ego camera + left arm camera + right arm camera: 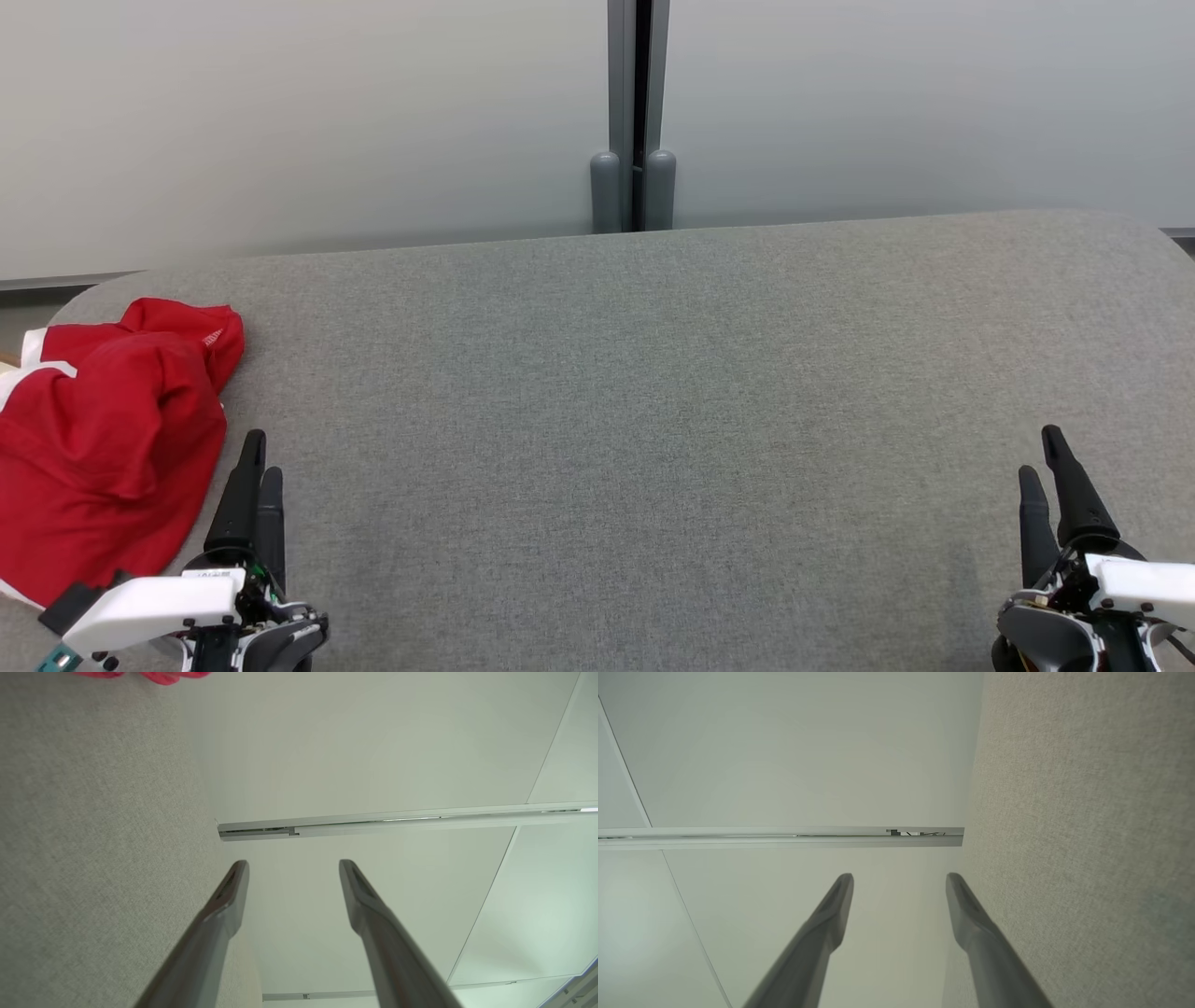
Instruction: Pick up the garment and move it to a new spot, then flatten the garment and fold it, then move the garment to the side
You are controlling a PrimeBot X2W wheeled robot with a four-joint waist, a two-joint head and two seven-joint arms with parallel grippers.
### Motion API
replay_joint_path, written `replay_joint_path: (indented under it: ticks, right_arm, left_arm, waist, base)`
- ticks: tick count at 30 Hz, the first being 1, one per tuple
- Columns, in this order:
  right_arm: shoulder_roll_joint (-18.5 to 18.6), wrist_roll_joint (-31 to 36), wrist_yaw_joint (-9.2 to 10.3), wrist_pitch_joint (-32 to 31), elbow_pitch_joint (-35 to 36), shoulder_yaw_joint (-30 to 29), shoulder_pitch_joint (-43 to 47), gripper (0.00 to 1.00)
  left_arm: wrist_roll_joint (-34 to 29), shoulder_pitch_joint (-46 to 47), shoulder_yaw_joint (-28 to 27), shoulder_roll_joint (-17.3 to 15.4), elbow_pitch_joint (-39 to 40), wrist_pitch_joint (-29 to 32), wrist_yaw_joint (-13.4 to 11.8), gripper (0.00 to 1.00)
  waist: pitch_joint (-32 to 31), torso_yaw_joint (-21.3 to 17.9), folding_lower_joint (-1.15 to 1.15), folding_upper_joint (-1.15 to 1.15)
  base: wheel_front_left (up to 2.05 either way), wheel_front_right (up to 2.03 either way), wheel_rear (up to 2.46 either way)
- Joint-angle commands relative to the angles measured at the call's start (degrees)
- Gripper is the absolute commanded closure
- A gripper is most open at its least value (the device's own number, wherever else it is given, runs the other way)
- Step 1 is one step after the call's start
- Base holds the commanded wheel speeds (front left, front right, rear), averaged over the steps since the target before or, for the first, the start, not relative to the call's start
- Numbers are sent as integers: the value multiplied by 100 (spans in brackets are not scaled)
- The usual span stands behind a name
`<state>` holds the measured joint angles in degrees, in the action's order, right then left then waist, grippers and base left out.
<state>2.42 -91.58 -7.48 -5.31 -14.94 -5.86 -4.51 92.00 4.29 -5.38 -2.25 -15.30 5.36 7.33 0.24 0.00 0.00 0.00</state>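
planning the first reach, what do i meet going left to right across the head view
Crumpled red garment at the left edge of the table → left gripper, open → grey post on the wall behind → right gripper, open.

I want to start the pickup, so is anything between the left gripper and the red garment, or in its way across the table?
Nothing visible does. The open left gripper is just right of the garment, with nothing between them, and the table further right looks free of obstacles.
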Motion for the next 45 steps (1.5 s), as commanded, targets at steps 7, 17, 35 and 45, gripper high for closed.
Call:
replay_joint_path:
  ticks: [7, 17, 35, 45]
  right_arm:
    - [186, 466, -1, 289, 208, 200, -217, 0]
    - [275, 1571, -1, 546, 403, 273, -313, 0]
    - [420, 3613, -1, 921, 564, 560, -271, 0]
    - [475, 4678, -2, 1005, 540, 710, -193, 0]
  left_arm:
    - [-432, 335, 253, -161, 204, -282, 10, 0]
    - [-1575, 427, 261, -159, 550, -539, 12, 0]
    - [-3479, 280, 523, -268, 806, -923, 15, 0]
    - [-4456, 149, 707, -390, 784, -1111, 16, 0]
  waist:
    - [6, 3, 0, 0]
    - [14, 3, 0, 0]
    - [-25, 2, 0, 0]
    - [-59, -4, 0, 0]
  base:
    - [0, 0, 0]
    - [0, 0, 0]
    - [0, 0, 0]
    - [0, 0, 0]
